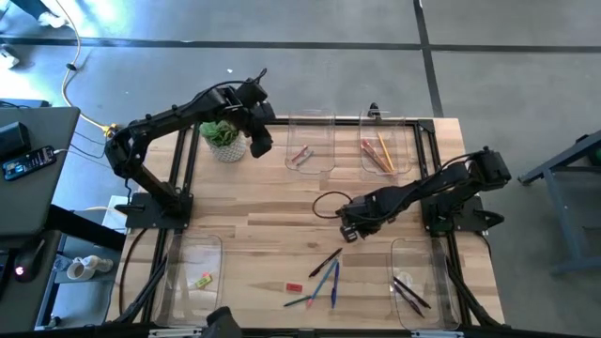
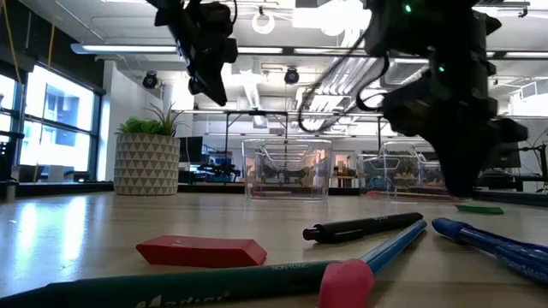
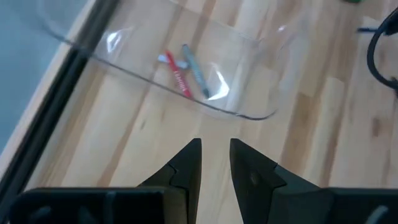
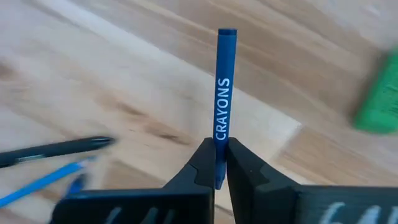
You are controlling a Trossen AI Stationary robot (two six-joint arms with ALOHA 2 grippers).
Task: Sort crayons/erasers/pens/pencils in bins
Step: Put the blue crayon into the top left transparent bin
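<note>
right hand (image 4: 217,163) clamped on blue crayon (image 4: 225,93) mid-table; next: carry to crayon bin (image 1: 311,150), left hand (image 3: 215,163) idle, slightly open.

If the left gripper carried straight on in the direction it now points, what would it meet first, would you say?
Probably the clear bin holding a red crayon and a greyish one. In its wrist view the left gripper points at the near wall, with bare wood in between; depth is hard to judge.

Blurred green eraser (image 4: 378,98) at frame edge
</note>
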